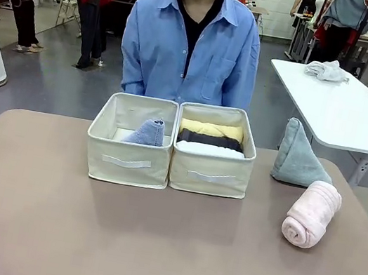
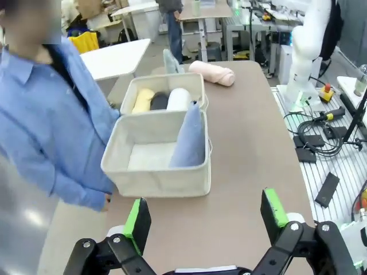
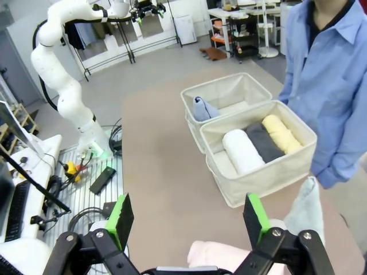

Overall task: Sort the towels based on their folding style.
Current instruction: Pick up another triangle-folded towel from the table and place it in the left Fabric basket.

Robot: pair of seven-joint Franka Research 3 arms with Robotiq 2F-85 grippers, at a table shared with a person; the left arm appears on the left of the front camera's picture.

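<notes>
Left jaws stand wide open. Toward the far edge of the tabletop (image 1: 28,210), two beige boxes touch (a person (image 1: 191,46) stands just behind). The left box (image 1: 126,161) holds a grey-blue cone towel (image 1: 148,132), whose base is hidden by the box wall. The right box (image 1: 210,174) holds a yellow roll (image 1: 212,129), dark grey roll (image 1: 210,140) and white roll (image 1: 209,150). Near the right edge stands a grey-green cone (image 1: 298,158), with a pink roll (image 1: 312,213) just beside it. Right jaws also gape open.

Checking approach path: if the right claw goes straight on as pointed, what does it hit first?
Probably the pink rolled towel, right below the open right claw. Depth is unclear; it could instead reach the table just beyond it.
</notes>
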